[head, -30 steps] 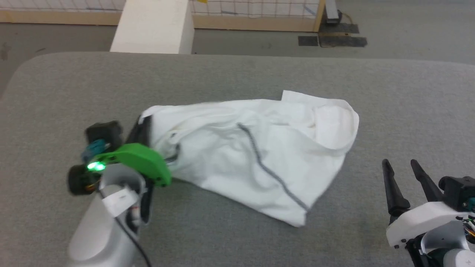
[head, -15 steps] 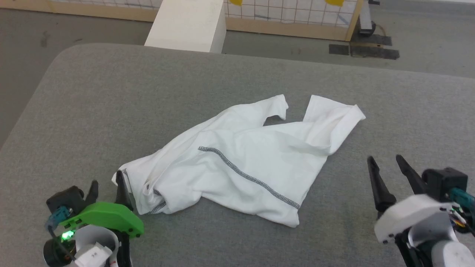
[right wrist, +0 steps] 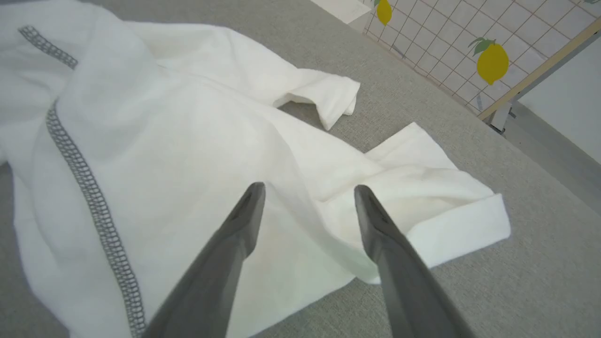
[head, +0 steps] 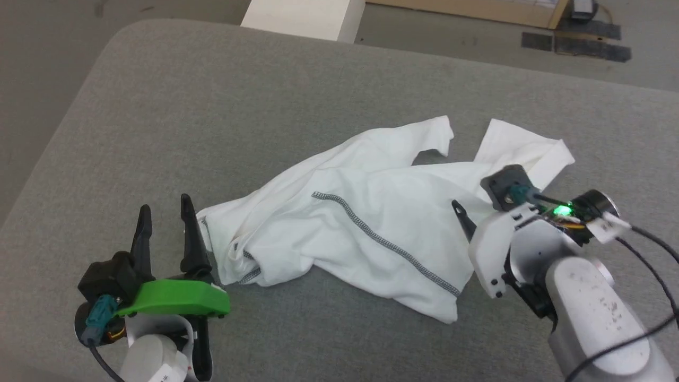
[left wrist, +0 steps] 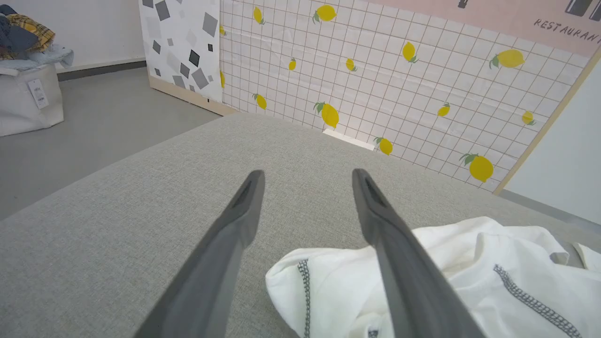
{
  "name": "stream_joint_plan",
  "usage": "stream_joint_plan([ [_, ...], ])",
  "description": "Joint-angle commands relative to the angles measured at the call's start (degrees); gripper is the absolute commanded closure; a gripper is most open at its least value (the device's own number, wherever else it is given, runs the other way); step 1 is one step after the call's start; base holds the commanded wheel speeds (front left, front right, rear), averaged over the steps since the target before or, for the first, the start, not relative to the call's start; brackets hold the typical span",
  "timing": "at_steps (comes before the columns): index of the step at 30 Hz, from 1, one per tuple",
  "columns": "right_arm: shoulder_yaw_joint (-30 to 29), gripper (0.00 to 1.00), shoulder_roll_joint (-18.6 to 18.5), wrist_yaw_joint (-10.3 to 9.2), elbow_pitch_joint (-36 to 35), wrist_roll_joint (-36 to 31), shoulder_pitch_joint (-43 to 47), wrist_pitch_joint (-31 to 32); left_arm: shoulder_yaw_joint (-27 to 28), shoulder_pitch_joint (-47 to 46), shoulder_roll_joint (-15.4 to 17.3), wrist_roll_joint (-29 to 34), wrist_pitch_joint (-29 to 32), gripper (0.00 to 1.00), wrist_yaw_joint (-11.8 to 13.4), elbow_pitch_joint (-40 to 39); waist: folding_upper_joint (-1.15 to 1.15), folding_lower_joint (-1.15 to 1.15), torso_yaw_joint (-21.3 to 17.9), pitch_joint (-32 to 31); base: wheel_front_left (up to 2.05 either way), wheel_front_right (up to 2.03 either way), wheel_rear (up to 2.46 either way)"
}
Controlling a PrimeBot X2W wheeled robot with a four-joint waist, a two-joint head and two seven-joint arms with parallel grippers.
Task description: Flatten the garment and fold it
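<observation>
Head view: the right wrist housing point(head: 493, 249) hides part of the garment point(head: 371, 223); the top edge crops the white box point(head: 302, 18).

1. A broad table topped with grey woven fabric point(head: 212, 95), rounded at its far left corner, spans the head view.
2. Smooth grey floor point(head: 48, 42) surrounds it, and dark rectangular floor mats point(head: 589, 48) lie beyond the far edge.
3. A white box-shaped block point(head: 302, 18) stands just behind that edge.
4. A wood-framed panel of white grid tiles printed with yellow lemons point(left wrist: 399, 84) stands further back, under a pink band with dark lettering point(left wrist: 493, 19).
5. Beside it is a white panel scattered with grey and black squares point(left wrist: 181, 47).
6. A pale fabric bin heaped with clothes point(left wrist: 28, 98) sits on the floor by a plain white wall point(left wrist: 94, 28).
</observation>
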Motion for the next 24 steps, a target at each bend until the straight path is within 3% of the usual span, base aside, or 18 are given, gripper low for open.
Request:
stream_joint_plan([
  [1,1.87,0.0,-1.05,-0.1,1.57,0.52,-2.05,2.43,0.6,-0.72,-0.57,0.94,-0.21,0.0,-0.87,-0.14,0.0,0.0,1.81,1.62,0.0,0.0,0.0],
  [3,4.44,0.0,-2.6,-0.1,3.52,1.77,-4.09,6.04,1.25,-0.84,-1.06,1.65,-0.21,0.0,-1.95,0.06,0.0,0.0,2.18,1.92,0.0,0.0,0.0],
  [4,5.57,0.13,-3.25,-0.1,4.28,2.36,-4.83,7.62,1.45,-0.84,-1.2,1.9,-0.22,0.0,-2.35,0.34,0.0,0.0,2.29,1.94,0.0,0.0,0.0],
  [5,7.0,0.61,-4.05,-0.1,4.92,3.45,-5.51,9.38,1.69,-0.83,-1.35,2.09,-0.22,0.0,-2.76,0.68,0.0,0.0,2.41,1.91,0.0,0.0,0.0],
  [6,7.68,0.95,-4.57,-0.1,5.02,4.39,-5.95,10.18,1.88,-0.83,-1.44,2.2,-0.22,0.0,-3.02,0.88,0.0,0.0,2.45,1.85,0.0,0.0,0.0],
  [7,8.07,1.0,-5.2,-0.1,4.78,5.34,-6.25,10.44,2.1,-0.78,-1.52,2.34,-0.22,0.0,-3.26,1.12,0.0,0.0,2.48,1.58,0.0,0.0,0.0],
  [14,4.07,1.0,-6.07,-0.1,-3.34,15.02,2.56,11.75,3.17,1.26,-1.65,2.07,-0.22,0.0,-2.98,2.99,0.0,0.0,0.47,-2.43,0.0,0.0,0.0],
  [15,2.94,1.0,-6.56,-0.1,-11.45,21.73,9.76,14.86,3.54,2.31,-1.66,3.14,-0.22,0.0,-3.19,3.62,0.0,0.0,-1.07,-4.63,0.0,0.0,0.0],
  [18,1.49,1.0,-9.46,-0.1,-20.54,27.48,18.66,20.22,4.71,2.95,-1.66,3.95,-0.22,0.0,-3.25,3.73,0.0,0.0,-3.03,-6.1,0.0,0.0,0.0],
  [20,-1.79,1.0,-10.89,-0.1,-24.4,28.25,24.81,24.57,5.45,3.18,-1.67,4.4,-0.22,0.0,-3.36,3.49,0.0,0.0,-4.32,-6.73,0.0,0.0,0.0],
  [24,-11.26,1.0,-9.18,-0.1,-28.32,26.33,35.83,33.97,6.49,3.26,-1.67,4.78,-0.22,0.0,-3.75,3.34,0.0,0.0,-6.34,-7.25,0.0,0.0,0.0],
])
